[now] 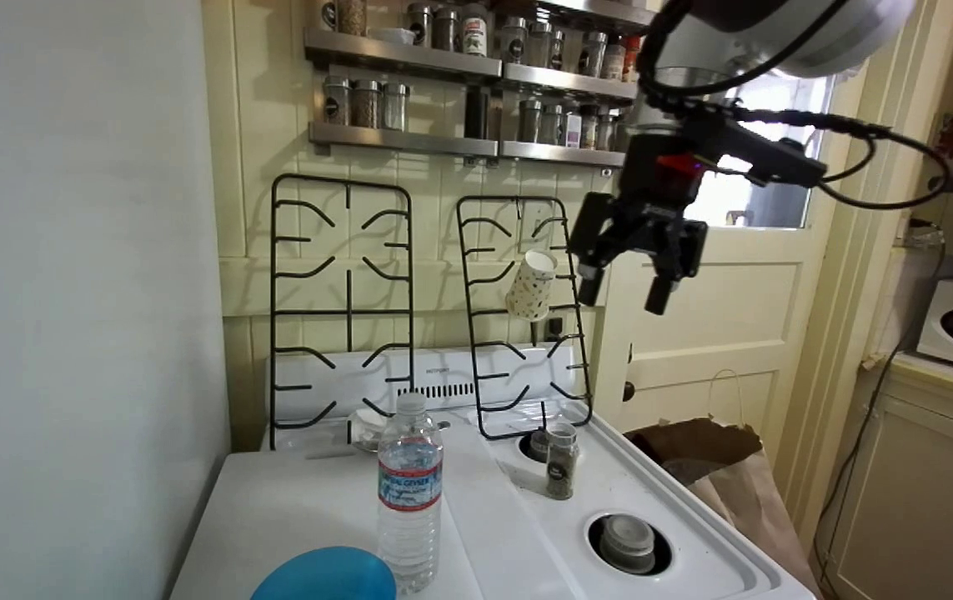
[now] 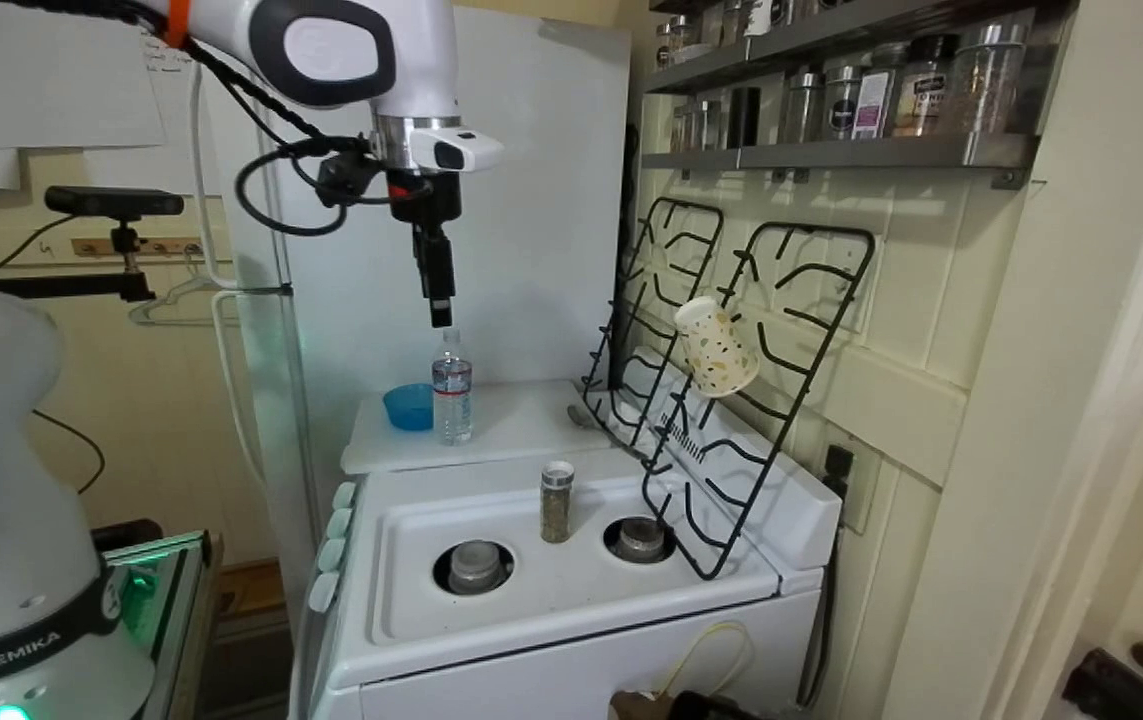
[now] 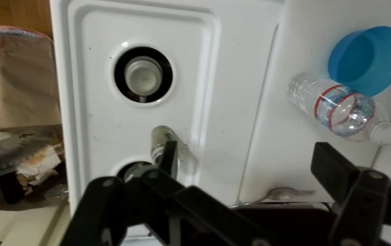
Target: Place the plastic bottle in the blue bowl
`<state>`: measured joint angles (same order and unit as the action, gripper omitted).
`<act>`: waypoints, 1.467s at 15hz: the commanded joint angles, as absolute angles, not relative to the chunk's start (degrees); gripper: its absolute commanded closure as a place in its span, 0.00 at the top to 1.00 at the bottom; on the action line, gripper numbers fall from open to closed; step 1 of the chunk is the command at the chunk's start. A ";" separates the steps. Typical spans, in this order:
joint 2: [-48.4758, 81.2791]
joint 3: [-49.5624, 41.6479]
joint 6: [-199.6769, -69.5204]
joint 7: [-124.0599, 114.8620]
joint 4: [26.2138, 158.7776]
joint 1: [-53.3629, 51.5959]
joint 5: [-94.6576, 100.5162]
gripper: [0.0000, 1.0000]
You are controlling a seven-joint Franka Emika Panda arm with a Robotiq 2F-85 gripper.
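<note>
Not in yet! The plastic bottle (image 1: 410, 492) stands upright on the bench (image 1: 293, 500), just beside the blue bowl (image 2: 408, 409); grasp, lift and lowering all look left to do. The tool (image 1: 623, 297), jaws apart, nothing between them, hangs higher than the blue bowl, off to its bottle side; the bottle sits lower, closer to the bowl.
</note>
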<state>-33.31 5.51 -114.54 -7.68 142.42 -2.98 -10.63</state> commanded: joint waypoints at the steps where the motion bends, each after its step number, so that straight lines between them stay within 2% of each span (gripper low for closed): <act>1: -21.02 8.79 -117.26 -5.83 133.83 -7.90 -12.45 1.00; 11: -3.65 13.27 -114.15 5.36 121.02 -14.28 -11.70 1.00; 17: 1.47 15.14 -112.95 7.10 117.22 -15.11 -7.54 1.00; 22: 3.99 15.88 -107.65 5.98 114.04 -15.66 -1.64 0.95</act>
<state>1.91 15.47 -111.44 6.64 117.02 -14.96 -4.37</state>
